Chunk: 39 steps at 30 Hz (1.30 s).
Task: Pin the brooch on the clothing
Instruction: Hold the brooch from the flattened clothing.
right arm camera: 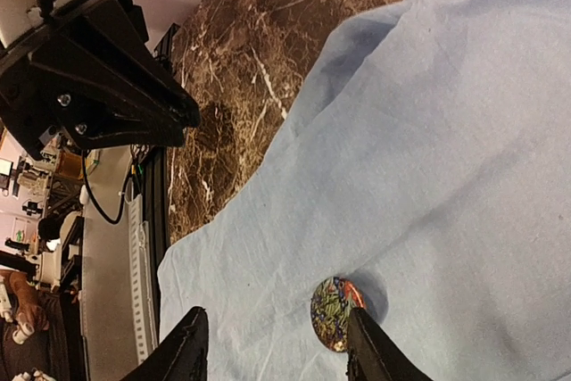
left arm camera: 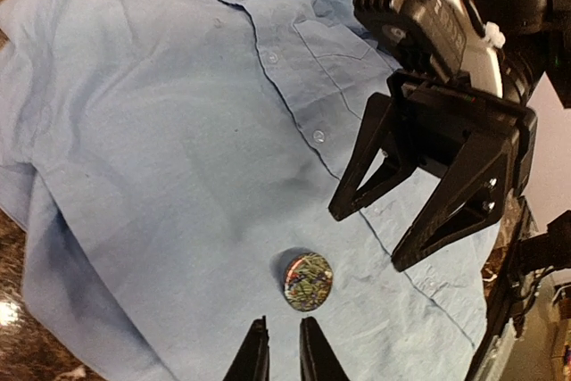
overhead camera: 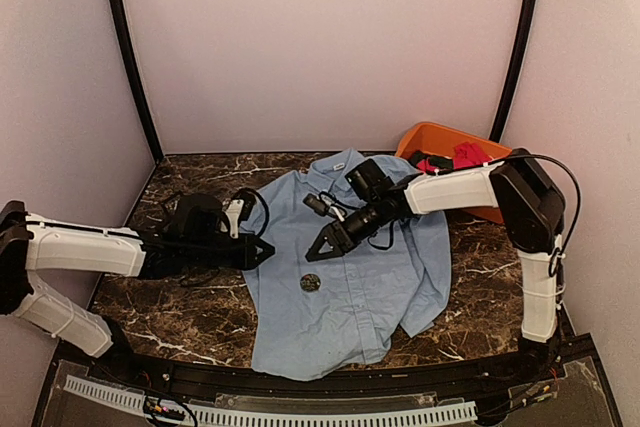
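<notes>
The clothing, a light blue shirt (overhead camera: pixel 350 287), lies spread flat on the marble table. The brooch (overhead camera: pixel 311 283), a small round disc with a multicoloured pattern, rests on the shirt front (left arm camera: pixel 308 282). My left gripper (overhead camera: pixel 268 252) hovers at the shirt's left edge, just short of the brooch; its jaws (left arm camera: pixel 284 336) are nearly together with nothing between them. My right gripper (overhead camera: pixel 318 250) hangs open just above the shirt. In the right wrist view the brooch (right arm camera: pixel 335 312) sits right beside one finger (right arm camera: pixel 370 350), not gripped.
An orange bin (overhead camera: pixel 432 134) holding a red garment (overhead camera: pixel 470 155) stands at the back right, behind the right arm. Dark marble table (overhead camera: pixel 180 307) shows on both sides of the shirt. Flat walls close in the back and sides.
</notes>
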### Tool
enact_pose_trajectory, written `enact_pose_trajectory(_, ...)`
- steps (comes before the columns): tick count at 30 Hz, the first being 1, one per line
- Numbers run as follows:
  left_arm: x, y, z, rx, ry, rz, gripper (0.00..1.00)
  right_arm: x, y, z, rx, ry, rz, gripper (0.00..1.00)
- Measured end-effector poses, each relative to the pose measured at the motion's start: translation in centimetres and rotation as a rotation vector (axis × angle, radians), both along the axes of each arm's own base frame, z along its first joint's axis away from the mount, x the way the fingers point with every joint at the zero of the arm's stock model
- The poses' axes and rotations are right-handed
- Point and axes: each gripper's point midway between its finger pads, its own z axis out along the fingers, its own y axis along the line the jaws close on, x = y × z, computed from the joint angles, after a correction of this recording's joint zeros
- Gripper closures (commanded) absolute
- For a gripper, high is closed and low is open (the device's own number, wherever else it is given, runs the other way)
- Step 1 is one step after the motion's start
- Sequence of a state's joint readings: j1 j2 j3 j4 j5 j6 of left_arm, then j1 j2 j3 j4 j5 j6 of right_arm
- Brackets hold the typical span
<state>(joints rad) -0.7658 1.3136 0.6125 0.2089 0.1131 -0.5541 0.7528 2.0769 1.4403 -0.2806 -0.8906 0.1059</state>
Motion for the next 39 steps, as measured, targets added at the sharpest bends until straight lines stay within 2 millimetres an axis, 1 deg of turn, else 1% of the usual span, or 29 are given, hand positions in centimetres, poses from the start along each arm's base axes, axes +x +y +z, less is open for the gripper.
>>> enact_pose_trajectory(2,-0.1,-0.8,-0.5,-0.007,0.007,-0.040,0.76,-0.6,-0.6,-1.1,-0.022,0.025,-0.011,0.49)
enact_pose_trajectory(4,-0.1,-2.2,-1.1,-0.013,0.029,-0.096,0.75,-1.7,-1.8,-2.5,-0.065,0.065,-0.036,0.49)
enact_pose_trajectory(6,-0.1,-3.8,-1.7,-0.023,0.055,-0.165,0.74,-2.7,-3.1,-3.2,-0.094,0.086,-0.057,0.49)
enact_pose_trajectory(7,-0.1,-4.7,-1.8,-0.034,0.067,-0.202,0.74,-3.2,-3.7,-3.2,-0.105,0.092,-0.069,0.49)
enact_pose_trajectory(9,0.1,-6.1,-1.9,-0.052,0.086,-0.261,0.74,-3.7,-4.4,-2.5,-0.108,0.086,-0.088,0.48)
enact_pose_trajectory(11,0.3,-7.2,-2.1,-0.073,0.109,-0.312,0.75,-3.7,-4.9,-1.1,-0.090,0.052,-0.111,0.48)
enact_pose_trajectory(15,1.2,-8.3,-2.8,-0.118,0.173,-0.373,0.75,-3.3,-5.5,2.2,-0.037,-0.040,-0.150,0.48)
enact_pose_trajectory(16,1.3,-8.5,-3.2,-0.123,0.191,-0.387,0.75,-3.2,-5.7,2.7,-0.029,-0.055,-0.157,0.48)
enact_pose_trajectory(18,1.6,-8.7,-3.9,-0.125,0.223,-0.405,0.74,-3.1,-6.1,3.4,-0.018,-0.083,-0.173,0.48)
enact_pose_trajectory(22,1.3,-8.9,-5.3,-0.095,0.274,-0.444,0.73,-3.3,-6.8,3.5,-0.023,-0.096,-0.191,0.48)
enact_pose_trajectory(30,-0.3,-7.6,-7.3,0.003,0.342,-0.484,0.70,-3.4,-7.1,3.5,-0.020,-0.102,-0.204,0.49)
enact_pose_trajectory(35,-0.8,-6.8,-8.1,0.047,0.367,-0.482,0.69,-3.2,-6.9,3.7,-0.007,-0.110,-0.208,0.49)
enact_pose_trajectory(39,-0.8,-6.7,-8.3,0.056,0.367,-0.480,0.68,-3.1,-6.8,3.8,-0.001,-0.113,-0.209,0.50)
